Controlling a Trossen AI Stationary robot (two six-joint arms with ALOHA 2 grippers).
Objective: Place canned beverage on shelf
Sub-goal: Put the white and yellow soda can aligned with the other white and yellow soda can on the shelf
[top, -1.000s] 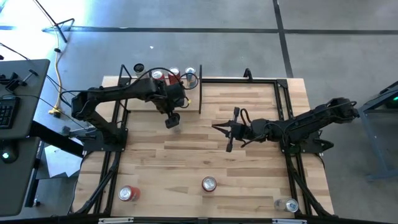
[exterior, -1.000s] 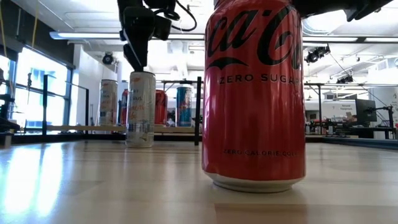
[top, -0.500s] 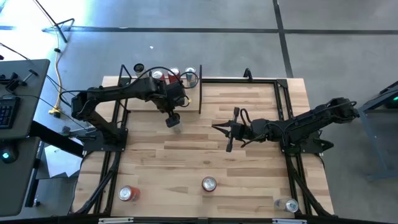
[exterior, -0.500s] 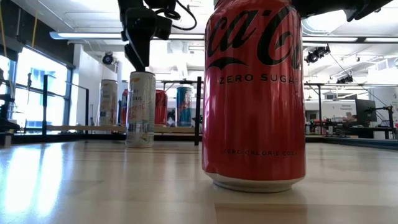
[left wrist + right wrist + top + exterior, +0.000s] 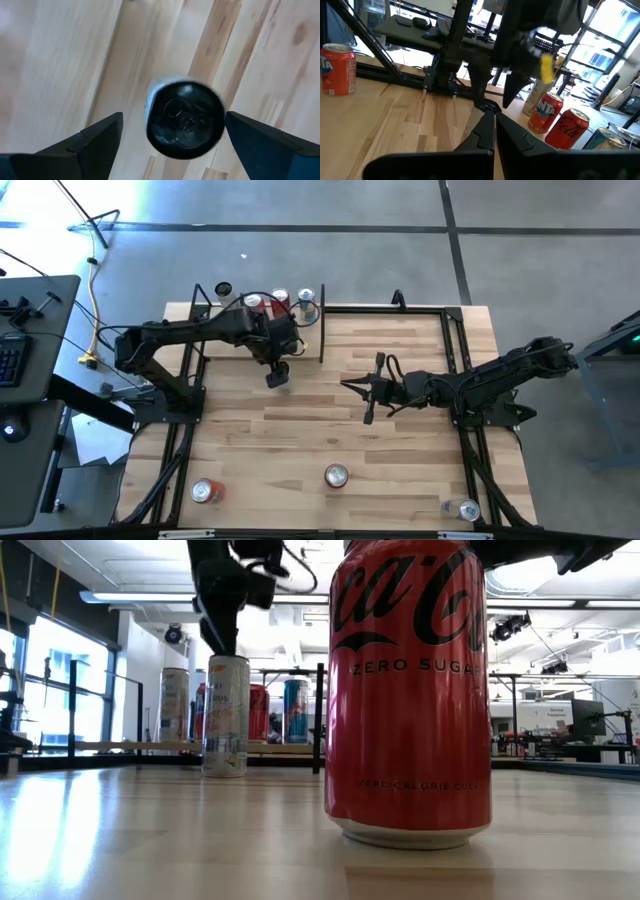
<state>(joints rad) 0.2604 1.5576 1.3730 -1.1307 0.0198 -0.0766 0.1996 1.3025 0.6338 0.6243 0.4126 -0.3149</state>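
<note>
Directly above a slim white can (image 5: 227, 715), the left gripper (image 5: 277, 374) hangs with its fingers (image 5: 95, 140) spread wide — the can's dark top (image 5: 185, 119) sits between them in the left wrist view, untouched on either side. That can stands upright on the slatted tabletop (image 5: 400, 450), just in front of the shelf (image 5: 262, 343), not on it. On the shelf, at the table's far left corner, other cans stand in a row: a pale one (image 5: 174, 705), a red one (image 5: 259, 712) and a teal one (image 5: 295, 711) show in the low view, with a black rod frame (image 5: 319, 718) at the shelf's end. Over toward the middle of the table the right gripper (image 5: 366, 393) waits, its fingers pressed together on nothing. Along the near edge, well apart from the action, stand three more — a red can (image 5: 206, 491) at the left, a Coca-Cola Zero Sugar can (image 5: 410, 690) in the middle, filling the low view, and a silver can (image 5: 466, 509) at the right.
</note>
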